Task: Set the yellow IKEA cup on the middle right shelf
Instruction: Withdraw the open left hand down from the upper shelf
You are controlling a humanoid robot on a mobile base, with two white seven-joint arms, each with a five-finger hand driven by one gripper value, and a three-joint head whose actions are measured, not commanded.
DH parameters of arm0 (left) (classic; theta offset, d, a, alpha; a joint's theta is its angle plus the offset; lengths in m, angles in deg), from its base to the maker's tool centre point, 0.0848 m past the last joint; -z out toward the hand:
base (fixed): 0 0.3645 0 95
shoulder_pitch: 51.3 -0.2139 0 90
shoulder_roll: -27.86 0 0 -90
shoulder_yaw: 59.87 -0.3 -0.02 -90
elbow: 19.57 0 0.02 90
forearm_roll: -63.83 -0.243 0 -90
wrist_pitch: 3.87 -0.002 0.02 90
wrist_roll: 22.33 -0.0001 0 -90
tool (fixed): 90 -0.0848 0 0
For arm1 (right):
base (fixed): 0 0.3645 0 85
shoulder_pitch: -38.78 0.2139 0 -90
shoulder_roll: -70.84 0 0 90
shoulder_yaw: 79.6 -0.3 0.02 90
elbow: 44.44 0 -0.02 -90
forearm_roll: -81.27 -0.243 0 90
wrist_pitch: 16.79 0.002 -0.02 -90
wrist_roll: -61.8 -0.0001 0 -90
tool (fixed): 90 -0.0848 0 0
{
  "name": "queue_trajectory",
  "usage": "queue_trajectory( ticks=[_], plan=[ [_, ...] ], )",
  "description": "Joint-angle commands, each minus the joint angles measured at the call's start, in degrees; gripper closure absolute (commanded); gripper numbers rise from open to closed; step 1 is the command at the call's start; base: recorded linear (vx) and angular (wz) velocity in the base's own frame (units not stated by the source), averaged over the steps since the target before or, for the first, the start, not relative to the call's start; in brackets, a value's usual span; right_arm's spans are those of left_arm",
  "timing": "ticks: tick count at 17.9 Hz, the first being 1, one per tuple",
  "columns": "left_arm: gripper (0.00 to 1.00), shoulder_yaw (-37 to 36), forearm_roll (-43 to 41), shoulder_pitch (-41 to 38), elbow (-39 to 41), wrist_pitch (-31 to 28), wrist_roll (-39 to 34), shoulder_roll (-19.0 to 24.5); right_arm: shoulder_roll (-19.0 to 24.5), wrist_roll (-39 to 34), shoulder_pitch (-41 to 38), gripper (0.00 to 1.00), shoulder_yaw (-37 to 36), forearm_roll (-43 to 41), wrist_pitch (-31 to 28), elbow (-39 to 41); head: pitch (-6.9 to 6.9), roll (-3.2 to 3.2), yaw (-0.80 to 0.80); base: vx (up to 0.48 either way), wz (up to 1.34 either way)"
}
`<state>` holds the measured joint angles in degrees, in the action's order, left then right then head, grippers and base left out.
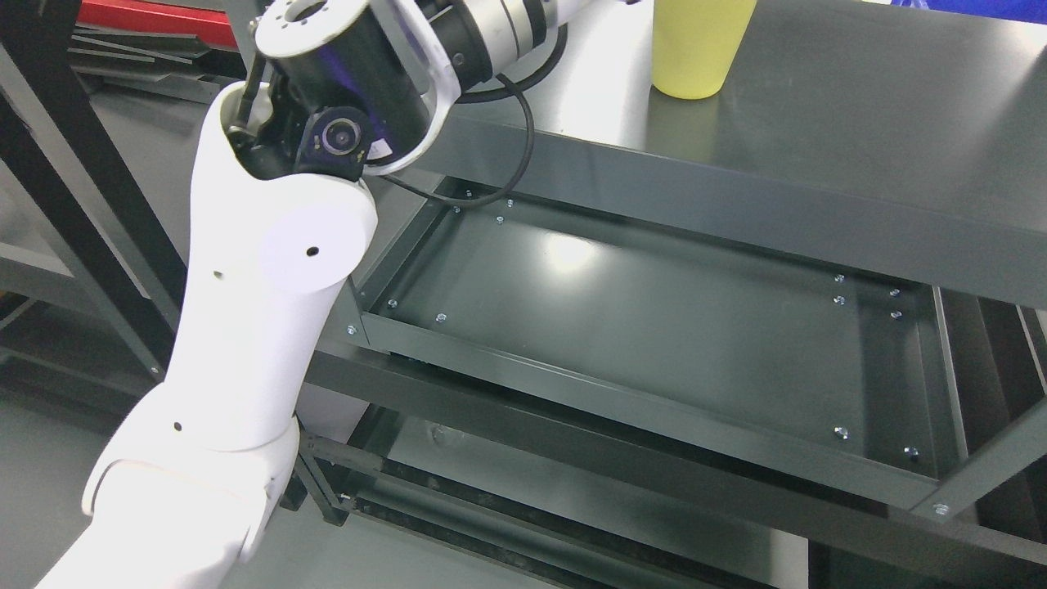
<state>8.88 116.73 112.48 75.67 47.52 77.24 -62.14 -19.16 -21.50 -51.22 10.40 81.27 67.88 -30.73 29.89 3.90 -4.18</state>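
Observation:
A yellow cup stands upright on the top shelf of a dark grey metal rack, its rim cut off by the picture's top edge. My left arm rises from the lower left, bends at the elbow and runs up and right out of the top edge near the cup. Its hand is out of view. The middle shelf below is a shallow tray with a raised rim and holds nothing. My right arm is not in view.
A lower shelf sits under the middle one. The rack's front rail and right post border the middle shelf. A black frame and red bar stand at the left. A black cable hangs off my arm.

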Motion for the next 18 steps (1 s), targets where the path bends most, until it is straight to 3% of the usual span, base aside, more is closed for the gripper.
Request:
queue_trajectory(
  ticks=[1,5,8,11,14,16,18],
  plan=[
    [0.01,-0.53,2.20,-0.57,3.99,-1.38,7.48,1.00,-1.00,-0.02,-0.79,0.01,0.97,-1.41,-0.03,0.00,0.00,0.00,0.00,0.000,0.00],
    [0.01,-7.37,10.91,-5.04,4.96,-6.92,7.75,1.00,-1.00,-0.02,-0.79,0.01,0.97,-1.41,-0.03,0.00,0.00,0.00,0.00,0.000,0.00],
    [0.01,-13.70,11.00,-8.91,4.96,-7.45,10.89,1.00,-1.00,-0.02,-0.79,0.01,0.97,-1.41,-0.03,0.00,0.00,0.00,0.00,-0.007,0.01],
    [0.01,-18.28,10.91,-11.37,4.87,-12.71,16.09,1.00,-1.00,-0.02,-0.79,0.01,0.97,-1.41,-0.03,0.00,0.00,0.00,0.00,0.000,0.00],
    [0.01,-21.79,10.83,-13.92,4.87,-14.13,16.54,1.00,-1.00,-0.02,-0.79,0.01,0.97,-1.41,-0.03,0.00,0.00,0.00,0.00,0.000,0.00],
    [0.01,-26.18,8.39,-17.16,4.35,-14.04,16.28,1.00,-1.00,-0.02,-0.79,0.01,0.97,-1.41,-0.03,0.00,0.00,0.00,0.00,0.000,0.00],
    [0.01,-25.16,-2.12,-22.17,1.02,-13.52,16.27,1.00,-1.00,-0.02,-0.79,0.01,0.97,-1.41,-0.03,0.00,0.00,0.00,0.00,0.000,0.00]
  ],
)
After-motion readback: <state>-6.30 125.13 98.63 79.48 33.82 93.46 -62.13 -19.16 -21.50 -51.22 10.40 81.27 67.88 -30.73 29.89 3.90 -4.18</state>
